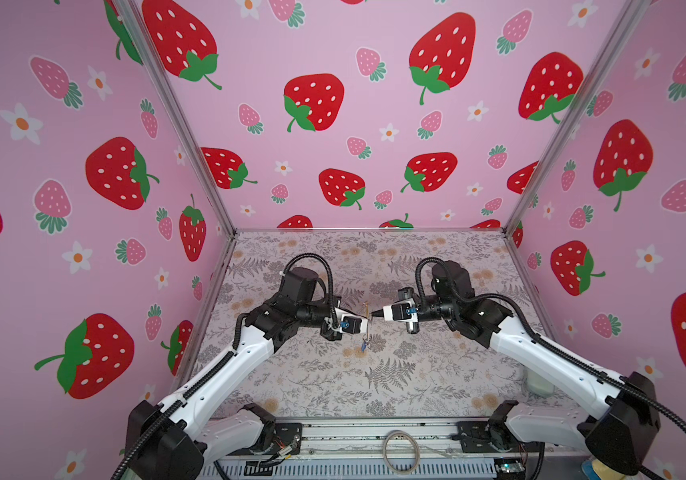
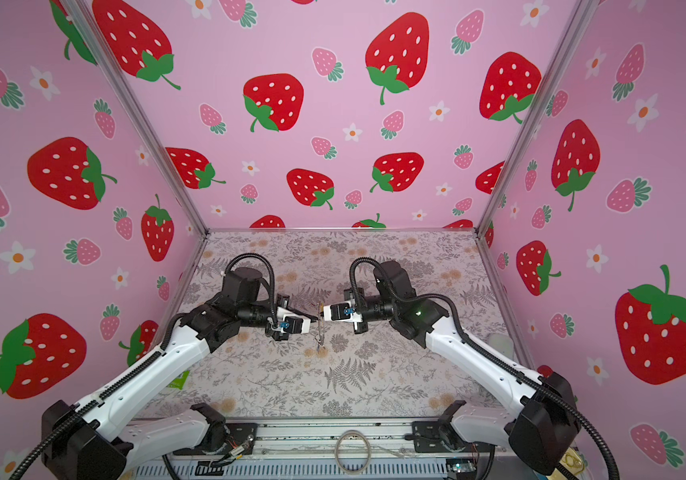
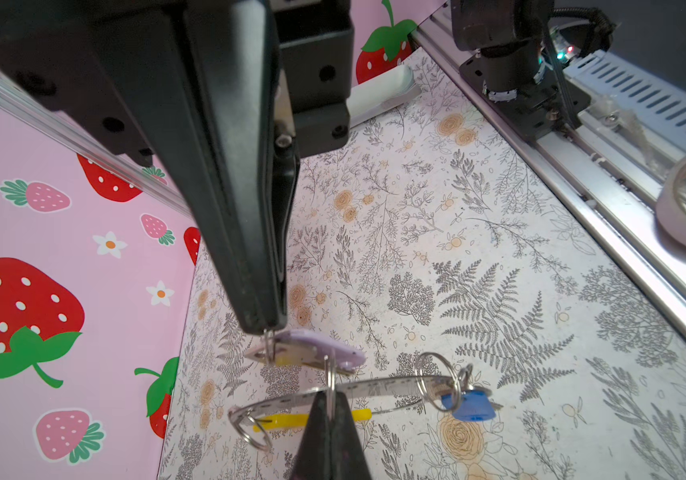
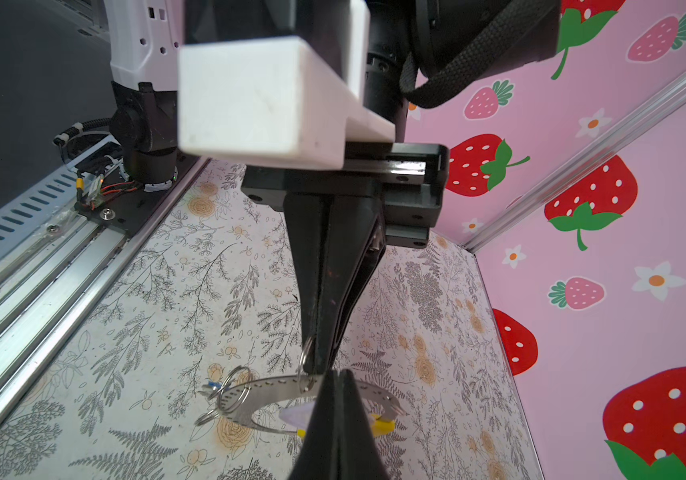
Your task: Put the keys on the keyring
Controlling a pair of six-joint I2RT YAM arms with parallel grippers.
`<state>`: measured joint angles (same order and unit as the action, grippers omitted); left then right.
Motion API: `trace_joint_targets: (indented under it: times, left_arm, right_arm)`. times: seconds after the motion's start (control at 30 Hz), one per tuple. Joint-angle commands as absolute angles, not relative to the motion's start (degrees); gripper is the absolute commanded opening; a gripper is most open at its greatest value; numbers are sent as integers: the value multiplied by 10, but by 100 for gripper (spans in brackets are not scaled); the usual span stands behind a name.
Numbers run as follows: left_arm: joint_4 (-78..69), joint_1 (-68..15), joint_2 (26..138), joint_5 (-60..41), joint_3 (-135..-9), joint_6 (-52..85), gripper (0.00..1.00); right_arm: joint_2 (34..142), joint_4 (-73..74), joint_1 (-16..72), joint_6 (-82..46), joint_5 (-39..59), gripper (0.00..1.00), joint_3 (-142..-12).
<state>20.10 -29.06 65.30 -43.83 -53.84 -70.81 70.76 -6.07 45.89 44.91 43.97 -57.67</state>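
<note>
Both grippers meet in mid-air over the middle of the table, holding the keyring (image 3: 387, 384) between them. It is a thin grey band with a yellow-tagged key on it, and both top views show it edge-on (image 1: 366, 328). My left gripper (image 3: 330, 395) is shut on a small metal loop (image 3: 331, 376) threaded on the band. My right gripper (image 3: 268, 328) is shut on the small loop of the lilac-tagged key (image 3: 316, 349). The blue-tagged key (image 3: 472, 405) hangs from loops on the band, away from both grippers. In the right wrist view my right gripper (image 4: 335, 374) hides most of the lilac tag.
A plain pale hoop (image 1: 401, 451) lies on the metal rail (image 1: 333, 432) at the front, between the arm bases. A white container (image 1: 539, 382) stands near the right wall. Strawberry-patterned walls close in three sides of the floral table (image 1: 416, 374).
</note>
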Motion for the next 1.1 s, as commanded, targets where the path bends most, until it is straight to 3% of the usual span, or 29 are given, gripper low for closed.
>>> trace_joint_targets:
  times: [0.0,0.57,1.07]
  left_arm:
    - [213,-298,648,-436,-560,-747,0]
    - [117,-319,614,-371,-503,-812,0]
    - [25,-321,594,-402,-462,-755,0]
  right_arm:
    - [697,-71,466,486,448,0,-574]
    - [670,-50,477,496,401,0,-546]
    - [647,-36,477,508,376,0,-528]
